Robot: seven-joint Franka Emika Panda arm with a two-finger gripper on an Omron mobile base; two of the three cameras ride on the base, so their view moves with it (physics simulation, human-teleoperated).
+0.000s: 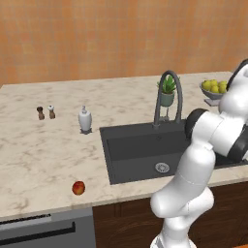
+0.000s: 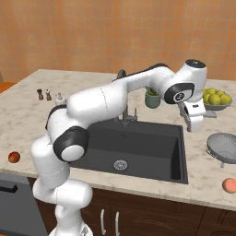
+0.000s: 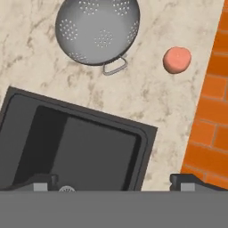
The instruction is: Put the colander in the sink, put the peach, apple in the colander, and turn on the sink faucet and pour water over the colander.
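The silver colander (image 2: 223,146) sits on the counter right of the dark sink (image 2: 138,143), and the peach (image 2: 229,185) lies near the counter's front edge beside it. My gripper (image 2: 192,125) hangs above the counter between the sink's right rim and the colander. It is open and holds nothing. Looking down from the hand, the colander (image 3: 98,29) is at the top, the peach (image 3: 177,59) at upper right and the sink (image 3: 89,151) below, with the fingertips (image 3: 42,182) far apart. The red apple (image 1: 78,188) lies at the counter's front left. The faucet (image 1: 168,97) arches behind the sink (image 1: 140,150).
A dish of lemons (image 2: 215,99) and a potted plant (image 1: 167,92) stand behind the sink at right. A white bottle (image 1: 85,119) and two shakers (image 1: 45,113) stand on the left counter. Orange floor (image 3: 211,111) shows past the counter edge.
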